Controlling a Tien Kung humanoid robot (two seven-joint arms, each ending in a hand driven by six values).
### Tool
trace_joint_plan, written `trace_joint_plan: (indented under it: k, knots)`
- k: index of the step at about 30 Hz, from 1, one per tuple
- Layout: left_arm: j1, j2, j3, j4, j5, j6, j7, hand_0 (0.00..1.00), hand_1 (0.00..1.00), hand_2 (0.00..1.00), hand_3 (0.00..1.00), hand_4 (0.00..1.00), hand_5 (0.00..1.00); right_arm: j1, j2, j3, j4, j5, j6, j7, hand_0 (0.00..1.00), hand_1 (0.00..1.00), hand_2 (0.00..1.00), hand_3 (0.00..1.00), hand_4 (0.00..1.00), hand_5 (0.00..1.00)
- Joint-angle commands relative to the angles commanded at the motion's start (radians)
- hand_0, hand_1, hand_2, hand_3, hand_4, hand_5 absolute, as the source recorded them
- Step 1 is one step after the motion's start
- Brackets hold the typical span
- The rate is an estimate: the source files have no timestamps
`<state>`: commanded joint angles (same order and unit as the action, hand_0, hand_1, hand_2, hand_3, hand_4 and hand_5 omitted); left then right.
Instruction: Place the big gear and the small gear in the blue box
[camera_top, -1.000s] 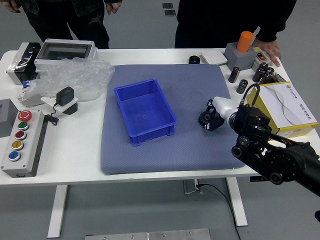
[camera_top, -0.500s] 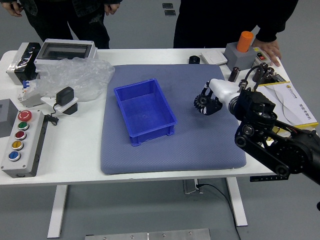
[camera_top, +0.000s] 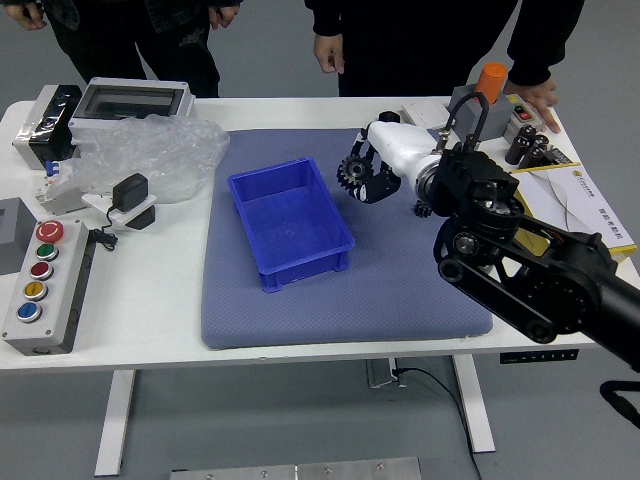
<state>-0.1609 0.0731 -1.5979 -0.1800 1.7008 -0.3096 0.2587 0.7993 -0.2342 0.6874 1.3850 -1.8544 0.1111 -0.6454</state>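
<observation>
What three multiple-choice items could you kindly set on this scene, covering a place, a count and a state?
1. Where is the blue box?
A) on the floor
B) on the mat
C) on the yellow box

2. How many coloured buttons has the control panel?
A) five
B) three
C) eight

3. How is the black gear?
A) in the blue box
B) on the floor
C) held by the right hand

1 B: mat shows around it.
2 A: red, green, red, yellow, blue.
3 C: it sits at the black fingers.

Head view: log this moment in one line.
right hand: grasping black gear | gear: just right of blue box, not inside | left hand: out of view
</observation>
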Motion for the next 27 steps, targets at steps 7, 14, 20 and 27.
trace_joint_plan:
  k: [7,14,20,27]
  knots:
    - [0.001,-0.004,-0.005,0.0,0.015,-0.003,0.002,0.814,0.796,0.806,0.837,0.62,0.265,0.006,0.091,-0.009,-0.038,-0.015,-0.019,0.0,0.534,0.442,0.438,0.452,0.809,0.002]
    - [0.0,-0.008,-0.011,0.0,0.031,-0.007,0.003,0.815,0.795,0.806,0.837,0.621,0.265,-0.009,0.164,-0.021,-0.07,-0.019,-0.031,0.0,0.562,0.454,0.454,0.475,0.82,0.002]
    - [-0.002,-0.009,-0.016,0.0,0.041,-0.01,0.005,0.814,0.795,0.806,0.836,0.621,0.266,-0.015,0.193,-0.019,-0.089,-0.001,-0.013,0.0,0.649,0.517,0.601,0.671,0.766,0.196]
    - [-0.003,-0.009,-0.017,0.0,0.044,-0.01,0.007,0.814,0.794,0.804,0.837,0.622,0.267,-0.016,0.199,-0.015,-0.1,0.01,0.0,0.0,0.613,0.552,0.679,0.847,0.832,0.247]
